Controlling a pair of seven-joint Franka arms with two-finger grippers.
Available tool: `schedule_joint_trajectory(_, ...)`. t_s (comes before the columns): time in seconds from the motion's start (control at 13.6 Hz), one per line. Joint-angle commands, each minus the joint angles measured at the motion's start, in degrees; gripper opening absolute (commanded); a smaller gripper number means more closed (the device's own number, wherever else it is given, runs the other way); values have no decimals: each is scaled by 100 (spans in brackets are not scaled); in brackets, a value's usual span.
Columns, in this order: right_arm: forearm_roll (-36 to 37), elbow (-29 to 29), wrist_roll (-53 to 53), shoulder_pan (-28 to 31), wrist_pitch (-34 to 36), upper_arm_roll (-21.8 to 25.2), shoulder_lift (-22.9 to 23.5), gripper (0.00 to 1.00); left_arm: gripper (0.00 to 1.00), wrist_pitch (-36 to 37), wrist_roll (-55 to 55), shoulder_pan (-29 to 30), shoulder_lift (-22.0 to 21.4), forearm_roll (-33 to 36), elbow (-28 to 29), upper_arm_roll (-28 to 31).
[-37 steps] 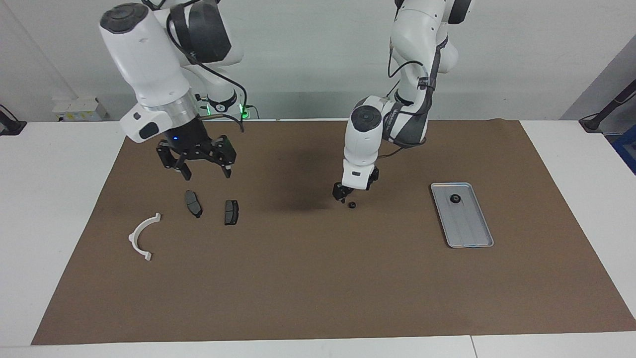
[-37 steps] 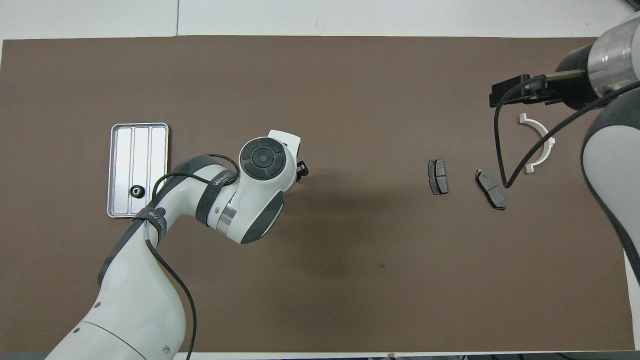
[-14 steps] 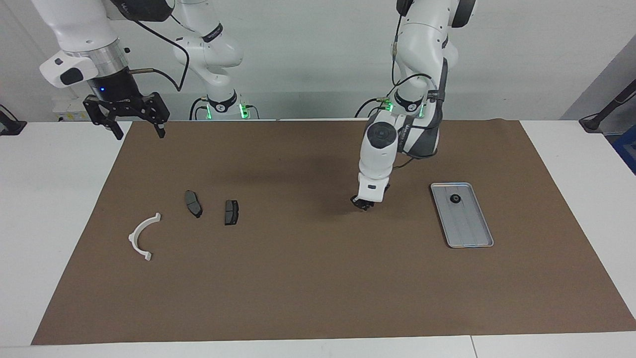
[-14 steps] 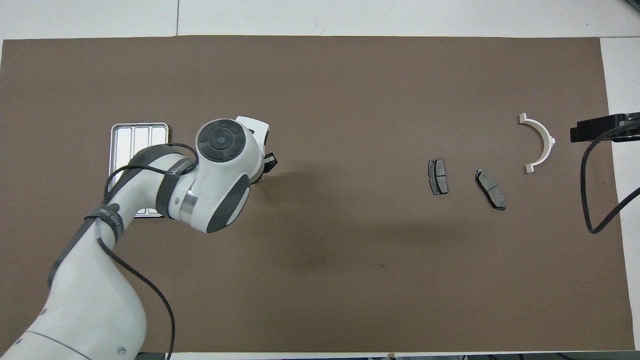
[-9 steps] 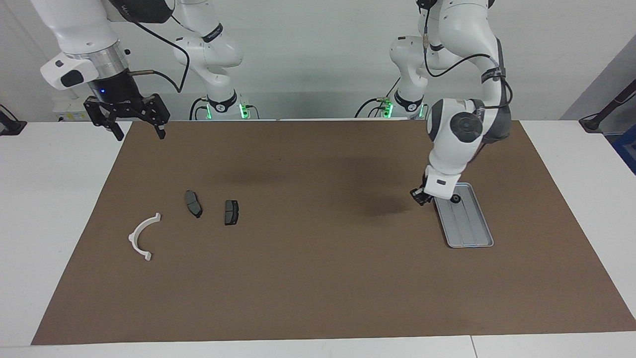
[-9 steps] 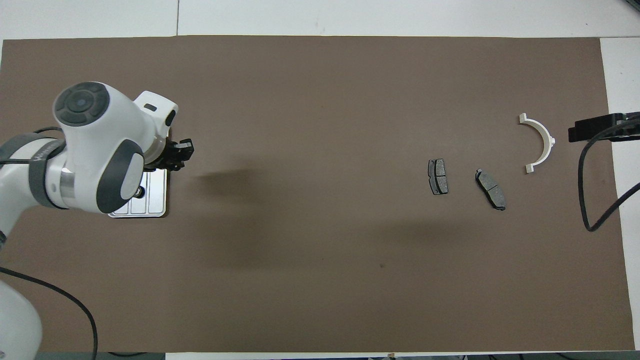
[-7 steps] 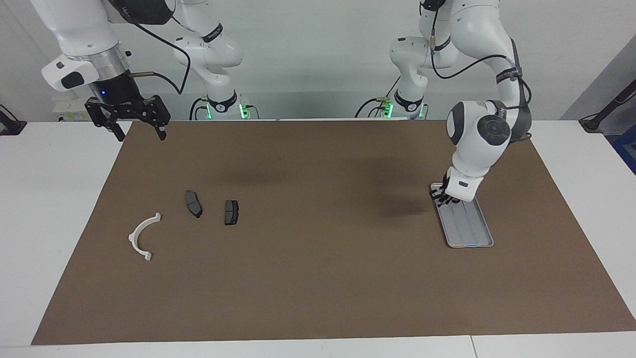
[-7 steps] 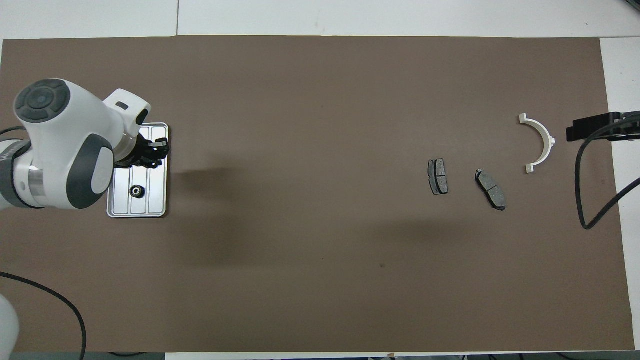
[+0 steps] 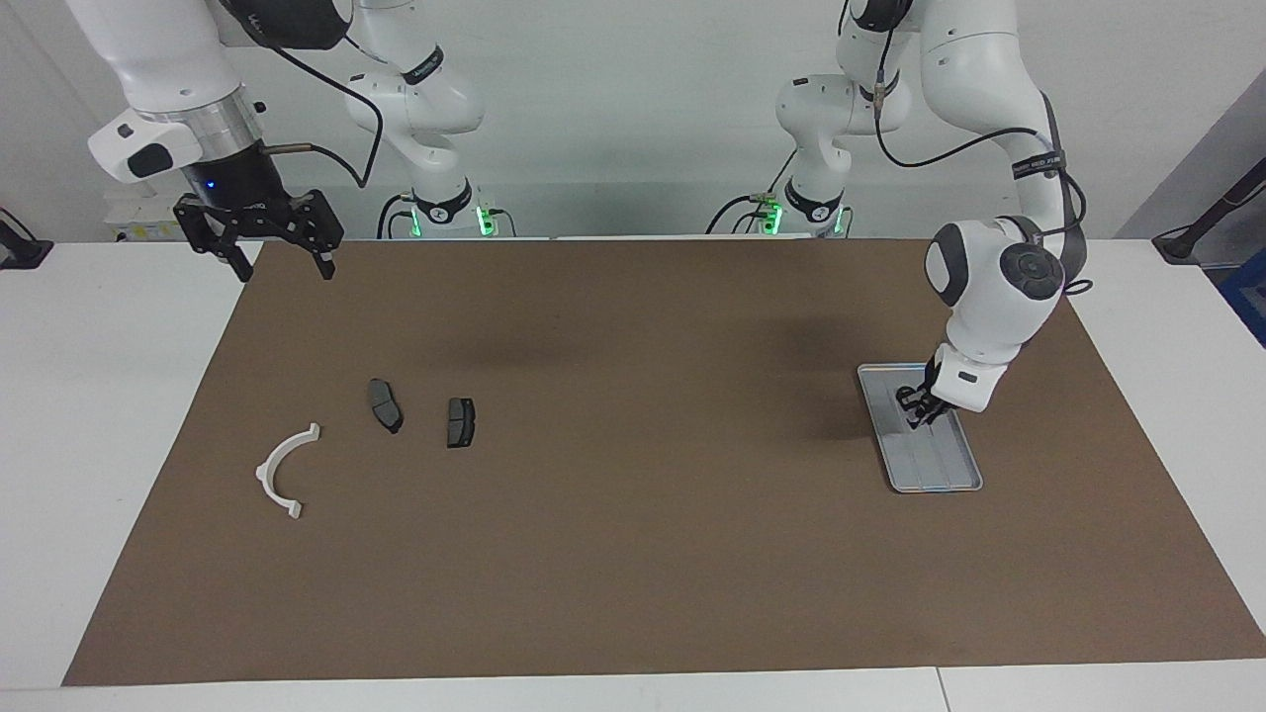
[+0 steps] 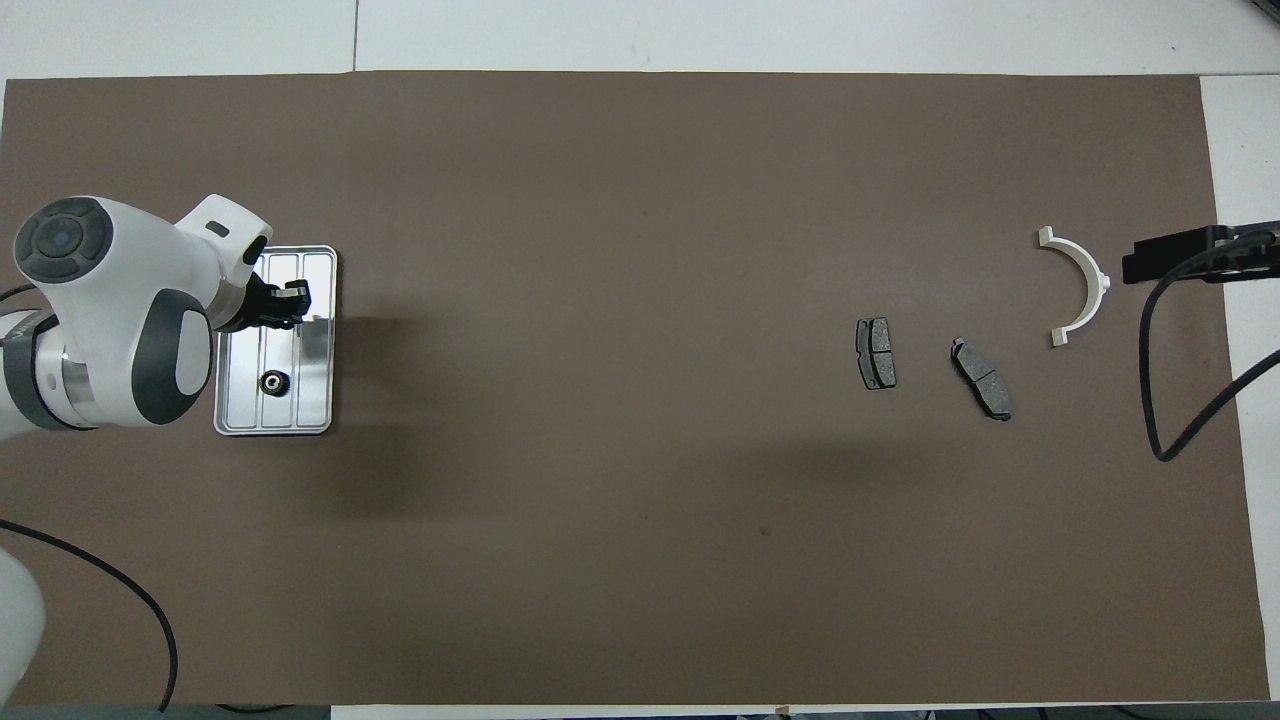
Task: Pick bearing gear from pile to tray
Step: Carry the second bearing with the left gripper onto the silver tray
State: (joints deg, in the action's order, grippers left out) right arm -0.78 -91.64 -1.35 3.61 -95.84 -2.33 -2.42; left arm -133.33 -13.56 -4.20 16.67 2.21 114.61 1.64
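Silver tray (image 9: 964, 482) lies right under your left jaws (image 9: 917, 414), clamped on what is probably a gear; another gear (image 10: 272, 382) already sits there. Release high and it may bounce out. Right jaws (image 9: 282, 264) wait, spread wide.

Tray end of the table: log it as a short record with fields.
tray: flat silver-grey metal tray, at the left arm's end of the brown mat
in tray: one small black round gear
left gripper: over the tray, fingers shut; load cannot be made out
right gripper: open, waiting above the mat's corner
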Motion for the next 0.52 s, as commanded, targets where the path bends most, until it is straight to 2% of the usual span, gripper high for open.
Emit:
schedule_joint_trajectory(0.0, -19, -73, 64, 105, -76, -92, -30, 100, 4, -202, 178, 164, 38, 69, 70, -41)
schedule_joint_trajectory(0.44, -19, -73, 64, 96, -76, -92, -30, 100, 4, -359, 240, 200, 90, 69, 148, -41)
